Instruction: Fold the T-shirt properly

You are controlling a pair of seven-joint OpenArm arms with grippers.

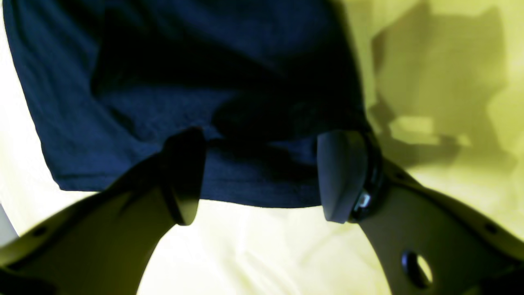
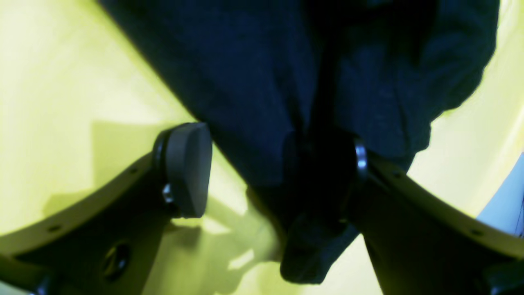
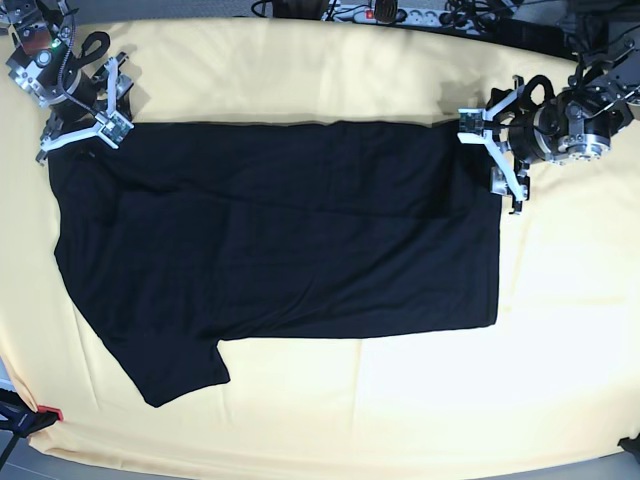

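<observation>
Base view: the large black short-sleeved cotton T-shirt [image 3: 280, 240] is seen spread flat on the pale yellow cloth-covered surface [image 3: 400, 400], soft and limp, best pinched at its far corners, where the left claw [image 3: 495, 150] and right claw [image 3: 85, 130] are held wide, gripping nothing.

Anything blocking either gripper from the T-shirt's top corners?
Nothing visible. The left gripper and the right gripper both sit open right at the black T-shirt, at its far corners, with only the yellow tablecloth around.
</observation>
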